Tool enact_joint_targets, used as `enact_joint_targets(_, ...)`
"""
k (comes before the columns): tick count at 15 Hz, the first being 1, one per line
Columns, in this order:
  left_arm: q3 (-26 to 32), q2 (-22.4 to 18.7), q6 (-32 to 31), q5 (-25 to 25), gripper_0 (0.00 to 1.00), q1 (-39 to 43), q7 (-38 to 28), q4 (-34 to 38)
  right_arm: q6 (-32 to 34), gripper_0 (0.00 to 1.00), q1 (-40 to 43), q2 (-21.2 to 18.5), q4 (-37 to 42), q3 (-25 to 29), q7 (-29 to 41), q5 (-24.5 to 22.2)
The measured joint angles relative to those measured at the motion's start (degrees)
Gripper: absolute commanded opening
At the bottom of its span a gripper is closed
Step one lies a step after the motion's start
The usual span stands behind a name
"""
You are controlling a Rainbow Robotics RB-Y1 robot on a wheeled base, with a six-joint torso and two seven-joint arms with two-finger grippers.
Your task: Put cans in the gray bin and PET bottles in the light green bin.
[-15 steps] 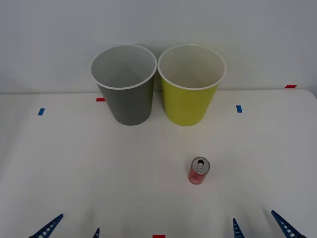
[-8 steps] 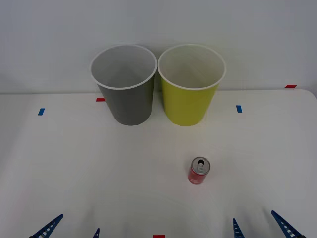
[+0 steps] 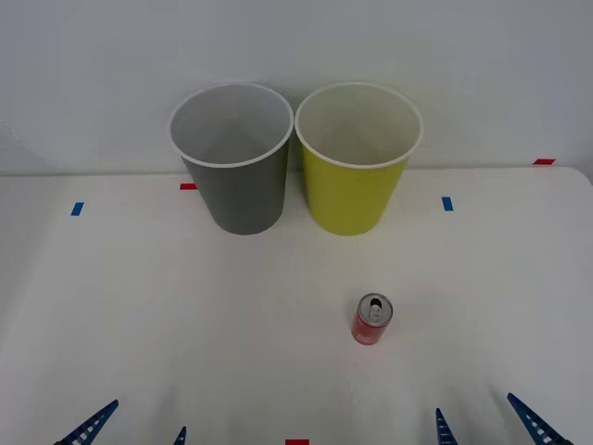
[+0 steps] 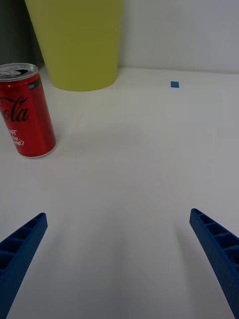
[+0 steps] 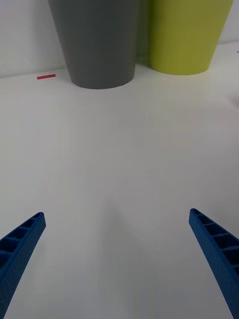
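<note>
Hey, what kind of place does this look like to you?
Probably a lab test bench: a plain white table against a bare wall, red and blue tape markers, and a staged sorting setup of gray bin, light green bin and red can.

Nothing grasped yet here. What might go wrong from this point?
The red can stands upright, so an off-centre close by the open right gripper may tip it. The gray bin and light green bin nearly touch at their rims, so a release could land in the wrong one.
</note>
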State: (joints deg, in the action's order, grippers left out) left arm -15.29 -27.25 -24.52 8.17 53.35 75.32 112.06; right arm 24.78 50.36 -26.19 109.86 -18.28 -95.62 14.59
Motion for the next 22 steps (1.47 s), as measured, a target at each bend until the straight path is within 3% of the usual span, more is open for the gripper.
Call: enact_joint_targets(22, 0.00, 0.00, 0.00, 0.00, 1.00, 0.00, 0.00, 0.00, 0.00, 1.00, 0.00, 0.00, 0.00, 0.00, 0.00, 0.00)
